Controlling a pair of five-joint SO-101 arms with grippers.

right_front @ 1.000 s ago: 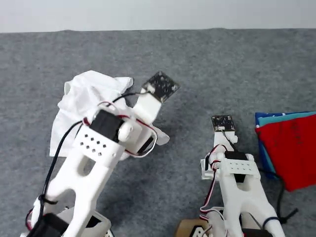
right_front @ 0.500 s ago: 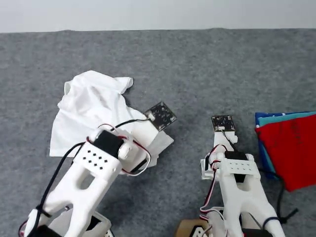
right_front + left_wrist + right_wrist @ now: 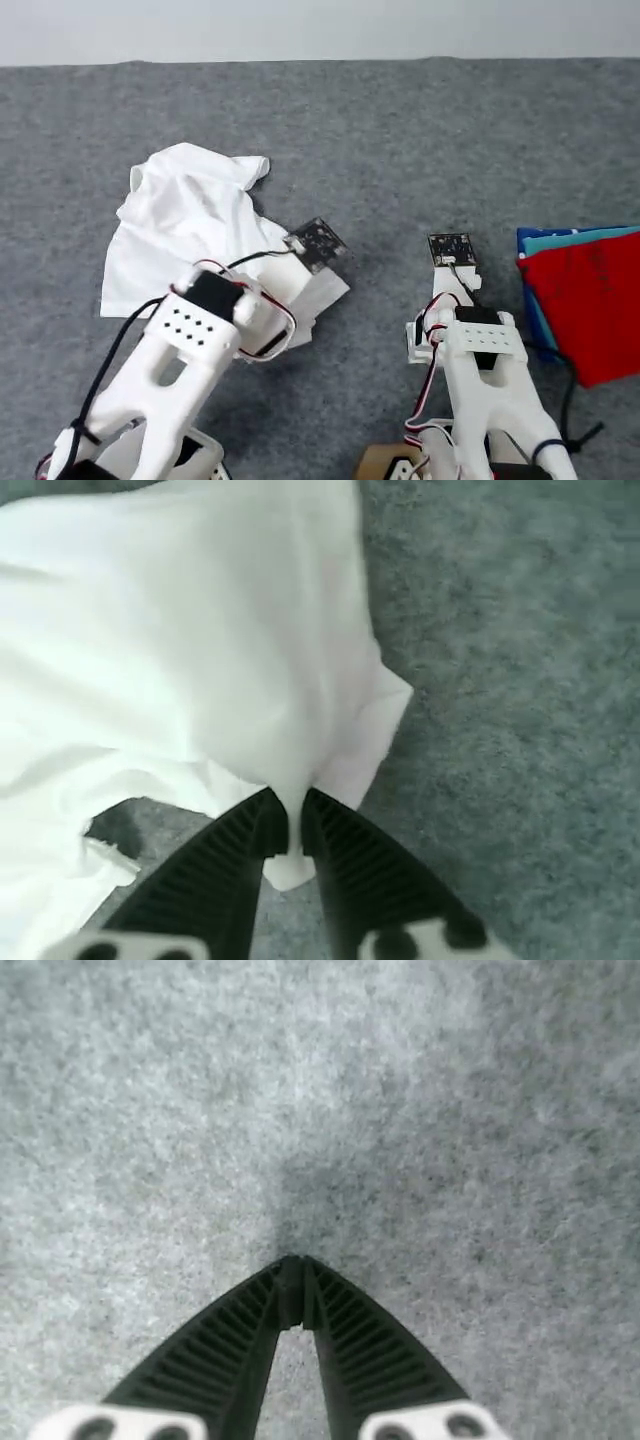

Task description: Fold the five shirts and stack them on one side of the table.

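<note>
a stack of folded shirts (image 3: pixel 585 300), red cloth on top with teal and blue edges beneath, lies at the right side of the grey felt worktop (image 3: pixel 420 140); how many it holds cannot be told. the crumpled white cotton shirt (image 3: pixel 185 225) lies unfolded on the left side, well apart from the stack. the left tool (image 3: pixel 292 818) is pinched on a fold at its edge, so this fold seems barely begun. the right tool (image 3: pixel 292 1295) hangs closed and empty over bare worktop.

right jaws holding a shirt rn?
No, the right jaws are shut tip to tip with nothing between them, over the grey mat.
</note>
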